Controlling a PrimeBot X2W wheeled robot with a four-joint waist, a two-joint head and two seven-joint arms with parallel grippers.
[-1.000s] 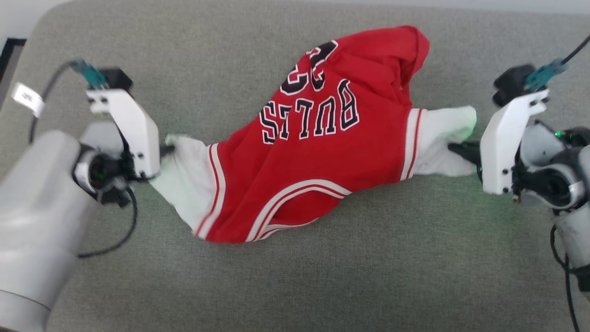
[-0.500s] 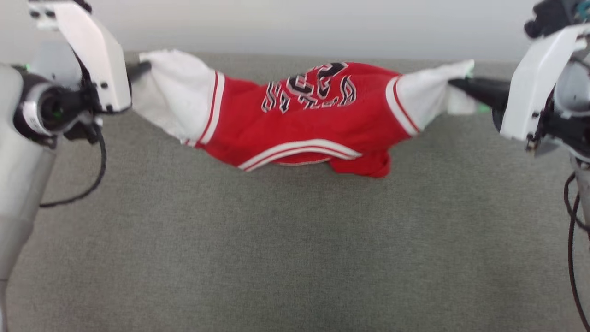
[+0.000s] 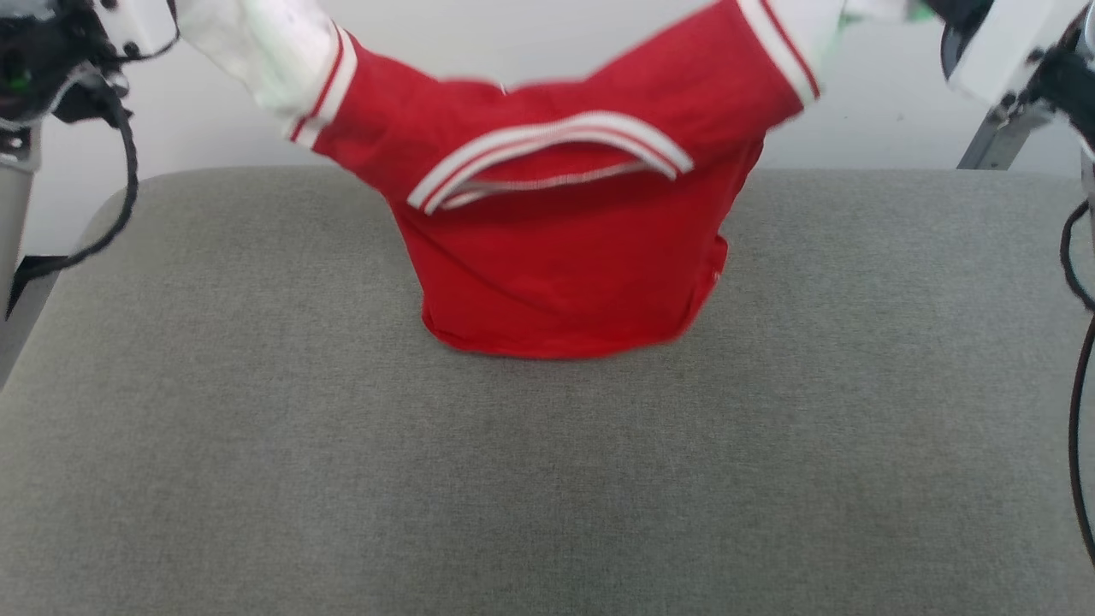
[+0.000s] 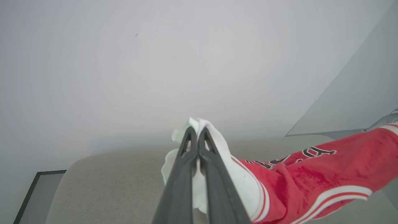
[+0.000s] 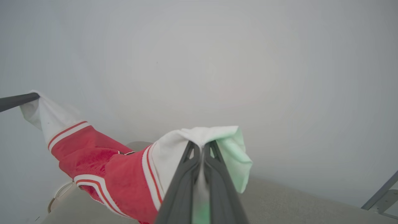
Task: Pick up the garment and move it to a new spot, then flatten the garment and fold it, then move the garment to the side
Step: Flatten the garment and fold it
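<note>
Left gripper [image 4: 196,130] is pinching one white sleeve [image 4: 233,174], fingers pressed together on cloth; right gripper [image 5: 203,143] is doing the same on the other sleeve [image 5: 168,149]. Jersey [image 3: 565,274] is hanging spread between them, hem low over the grey cushion [image 3: 342,496], contact unclear. Looks like the pick-and-move step. Next move is calling for carrying it across level and lowering hem first.

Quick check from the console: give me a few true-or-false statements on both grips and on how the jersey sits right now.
1. The left gripper is shut on a white sleeve of the garment. True.
2. The right gripper is open and empty. False: it is shut on the other white sleeve.
3. The garment lies flat on the grey cushion. False: it hangs by its sleeves between the grippers.
4. The garment's striped neckline shows in the head view. True.
</note>
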